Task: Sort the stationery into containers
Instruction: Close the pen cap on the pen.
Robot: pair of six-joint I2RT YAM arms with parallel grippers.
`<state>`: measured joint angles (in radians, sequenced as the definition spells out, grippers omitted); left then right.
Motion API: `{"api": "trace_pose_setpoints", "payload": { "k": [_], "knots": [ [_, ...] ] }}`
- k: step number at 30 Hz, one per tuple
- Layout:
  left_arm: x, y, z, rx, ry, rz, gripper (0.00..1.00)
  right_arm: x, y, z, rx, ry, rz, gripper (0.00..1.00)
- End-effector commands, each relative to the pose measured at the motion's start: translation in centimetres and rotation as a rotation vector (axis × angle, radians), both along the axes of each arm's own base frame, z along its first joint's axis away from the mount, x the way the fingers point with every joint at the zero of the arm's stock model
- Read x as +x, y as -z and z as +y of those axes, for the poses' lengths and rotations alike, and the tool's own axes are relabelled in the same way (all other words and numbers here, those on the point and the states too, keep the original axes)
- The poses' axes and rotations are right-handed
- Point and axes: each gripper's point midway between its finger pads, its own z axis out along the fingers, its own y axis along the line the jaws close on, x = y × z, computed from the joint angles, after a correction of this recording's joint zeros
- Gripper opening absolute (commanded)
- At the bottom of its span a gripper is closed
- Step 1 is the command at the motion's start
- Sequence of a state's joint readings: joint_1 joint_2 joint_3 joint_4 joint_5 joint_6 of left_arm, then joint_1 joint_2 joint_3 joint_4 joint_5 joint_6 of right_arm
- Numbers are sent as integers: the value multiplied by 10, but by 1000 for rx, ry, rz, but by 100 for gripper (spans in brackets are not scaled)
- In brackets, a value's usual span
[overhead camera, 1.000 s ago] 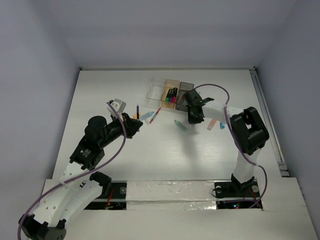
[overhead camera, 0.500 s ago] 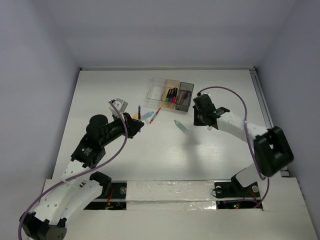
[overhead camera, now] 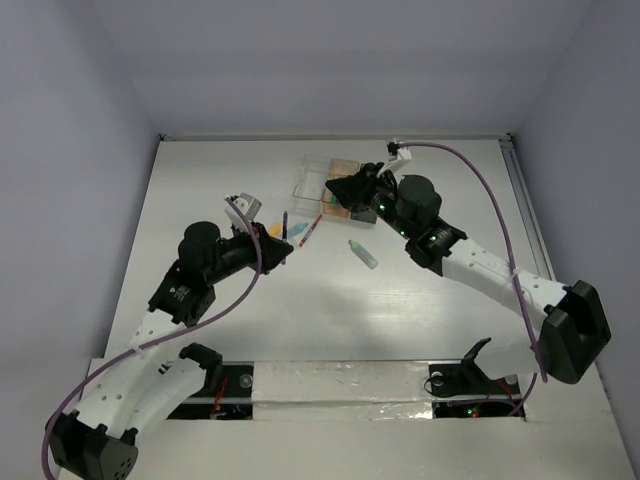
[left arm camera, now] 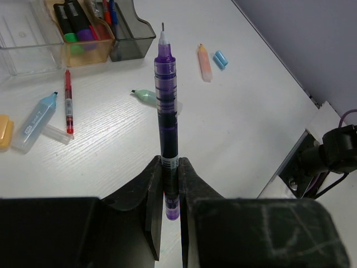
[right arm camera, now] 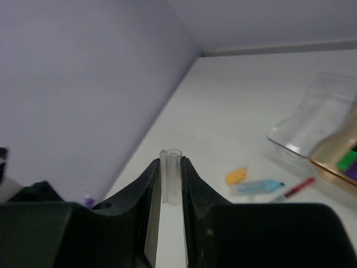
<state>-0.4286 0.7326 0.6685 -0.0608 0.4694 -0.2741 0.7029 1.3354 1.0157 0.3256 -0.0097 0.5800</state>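
My left gripper [left arm camera: 169, 163] is shut on a purple pen [left arm camera: 166, 95], uncapped, tip pointing away; in the top view the gripper [overhead camera: 279, 244] holds it above the table's left-middle. My right gripper [right arm camera: 170, 166] is shut on a short clear pen cap [right arm camera: 171, 176]; in the top view it [overhead camera: 338, 188] hovers over the boxes, facing left. The clear box [left arm camera: 25, 36], the tan-orange box [left arm camera: 83, 49] with markers and the dark grey box [left arm camera: 131, 40] with pens stand in a row. In the top view the clear box [overhead camera: 313, 178] shows; the right arm covers the grey one.
On the table lie a red pen [left arm camera: 68, 106], a light-blue marker [left arm camera: 36, 120], an orange piece [left arm camera: 4, 131], a green piece [left arm camera: 148, 96], a peach-orange piece [left arm camera: 205, 62] and a small blue piece [left arm camera: 221, 58]. The green piece [overhead camera: 363, 254] lies mid-table.
My right gripper has swung from right of the boxes to above them, turning to face left. My left gripper has shifted slightly right with the purple pen.
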Motion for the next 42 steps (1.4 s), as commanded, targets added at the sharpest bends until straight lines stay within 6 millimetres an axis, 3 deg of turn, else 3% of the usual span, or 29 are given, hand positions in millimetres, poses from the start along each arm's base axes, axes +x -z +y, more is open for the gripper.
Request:
{"api": "trace_pose_setpoints", "payload": {
  "k": [1, 9, 15, 42],
  "knots": [
    [3, -23, -7, -44, 39, -51, 0, -22, -86, 35, 260, -145, -166, 0],
    [4, -18, -9, -38, 50, -32, 0, -40, -94, 72, 301, -246, -187, 0],
    [4, -18, -9, -39, 51, -32, 0, -46, -82, 88, 285, -282, -164, 0],
    [4, -26, -2, -48, 20, -64, 0, -37, -55, 91, 227, -249, -121, 0]
  ]
}}
